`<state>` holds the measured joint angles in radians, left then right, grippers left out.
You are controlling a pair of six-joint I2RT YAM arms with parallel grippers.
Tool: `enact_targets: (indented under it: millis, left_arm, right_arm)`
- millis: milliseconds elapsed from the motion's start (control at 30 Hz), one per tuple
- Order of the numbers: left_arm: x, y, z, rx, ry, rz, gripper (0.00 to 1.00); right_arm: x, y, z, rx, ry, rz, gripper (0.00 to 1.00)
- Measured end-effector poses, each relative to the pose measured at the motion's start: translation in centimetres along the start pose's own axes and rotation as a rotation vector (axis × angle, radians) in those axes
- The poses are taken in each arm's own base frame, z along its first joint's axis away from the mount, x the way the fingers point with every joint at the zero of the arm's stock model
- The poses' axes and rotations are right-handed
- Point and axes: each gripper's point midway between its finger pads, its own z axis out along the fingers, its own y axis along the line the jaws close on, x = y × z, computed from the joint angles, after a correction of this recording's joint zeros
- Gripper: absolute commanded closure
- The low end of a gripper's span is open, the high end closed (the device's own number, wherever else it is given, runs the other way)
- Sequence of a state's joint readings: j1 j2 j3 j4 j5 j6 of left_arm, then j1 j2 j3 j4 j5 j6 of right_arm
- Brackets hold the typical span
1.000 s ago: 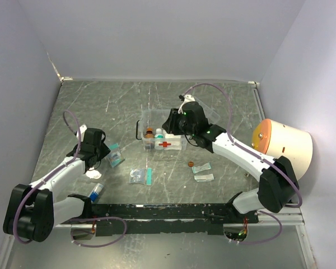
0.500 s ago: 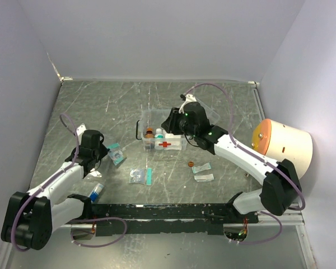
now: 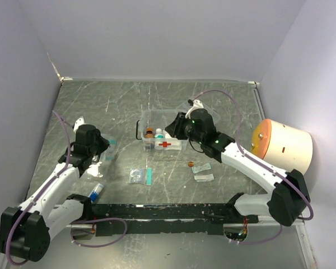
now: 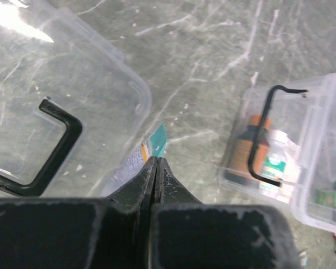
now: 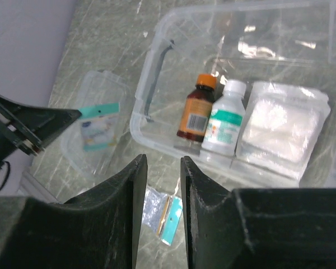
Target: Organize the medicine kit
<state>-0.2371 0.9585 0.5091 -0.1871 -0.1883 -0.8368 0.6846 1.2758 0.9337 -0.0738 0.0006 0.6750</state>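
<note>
Right jaws slightly open, empty, hovering over medicine kit [image 3: 164, 144]. Left jaws clamped on teal-topped packet [image 5: 98, 126], well left of kit.

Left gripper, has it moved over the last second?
Yes. The left gripper, shut on a teal-topped packet, has shifted toward the far wall in the top view, away from the blue tube lying near the arm bases.
</note>
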Motion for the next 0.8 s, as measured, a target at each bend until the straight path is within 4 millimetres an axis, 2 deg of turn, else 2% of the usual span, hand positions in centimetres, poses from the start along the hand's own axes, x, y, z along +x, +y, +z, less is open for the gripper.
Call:
enact_targets:
  millis: [233,400,533,700,800]
  left_arm:
    - [-3.2,-3.9,-3.3,0.099,-0.006,0.052,0.93]
    - [-4.7,-6.2,-5.8,0.19,-0.015,0.099,0.93]
    - [-6.1,-8.9,-8.1,0.299,-0.014,0.189,0.93]
    - [-7.9,-13.3,-11.9,0.492,-0.015,0.332,0.93]
    - [-9.0,-16.1,-14.5,0.623,-0.023,0.419,0.93]
  right_arm:
    - [2.8,-1.5,-2.2,-0.007,0.012,0.082,0.69]
    - [2.3,-0.8,-3.1,-0.035,-0.01,0.115,0.67]
    - [1.9,0.1,-4.3,-0.093,-0.043,0.134,0.57]
    - [1.9,1.5,-4.8,-0.179,-0.043,0.134,0.32]
    - [1.7,3.0,-5.3,-0.272,-0.055,0.119,0.25]
